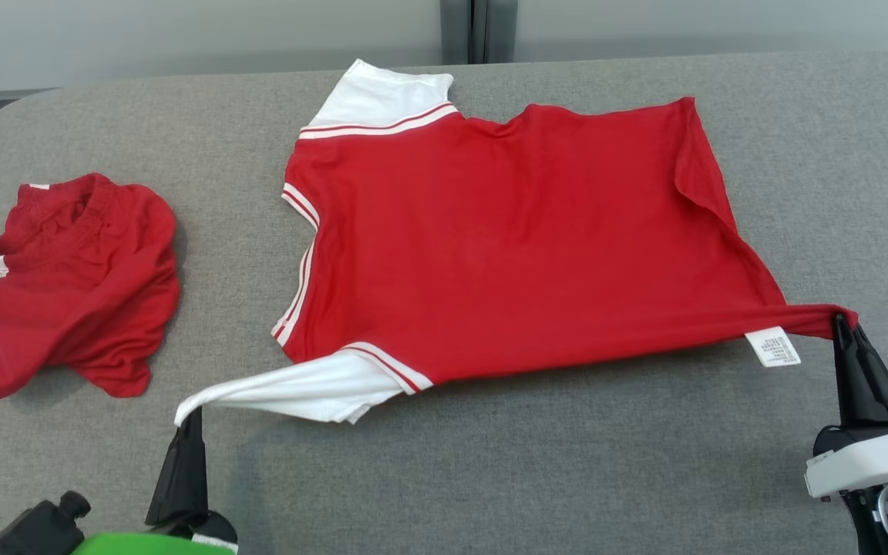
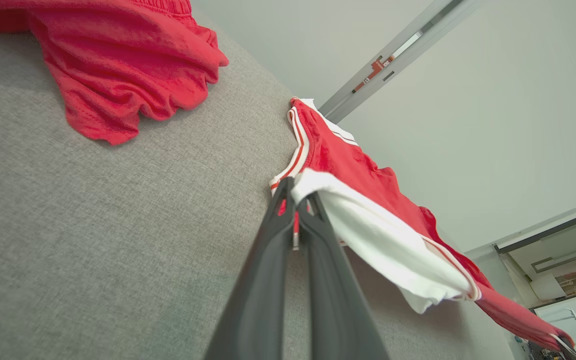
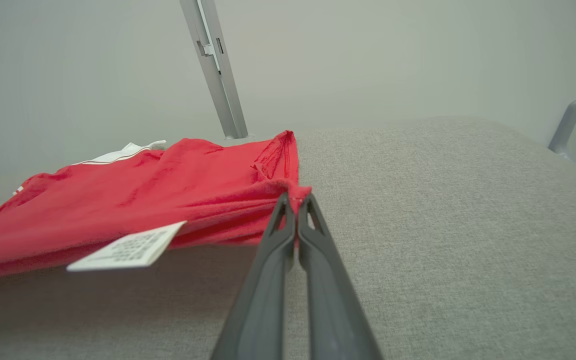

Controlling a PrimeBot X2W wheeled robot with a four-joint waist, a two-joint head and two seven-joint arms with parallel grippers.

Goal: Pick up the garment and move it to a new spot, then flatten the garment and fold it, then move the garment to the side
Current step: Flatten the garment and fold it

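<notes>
The garment [image 1: 490, 239] is a red T-shirt with white sleeves, spread over the grey table [image 1: 536, 478], collar to the left. My left gripper [image 1: 191, 412] is shut on the tip of the near white sleeve [image 2: 383, 235], pulling it up off the surface. On the right, my right gripper [image 1: 843, 320] is shut on the near red hem corner [image 3: 295, 192], which is drawn taut and lifted. A white care label [image 1: 774, 346] hangs beside that corner. The far sleeve [image 1: 382, 96] lies flat.
A crumpled pair of red shorts with white trim [image 1: 74, 281] lies at the table's left. The table's far edge meets a pale wall with a grey post [image 1: 475, 31]. Bare grey surface lies along the near edge and on the right side.
</notes>
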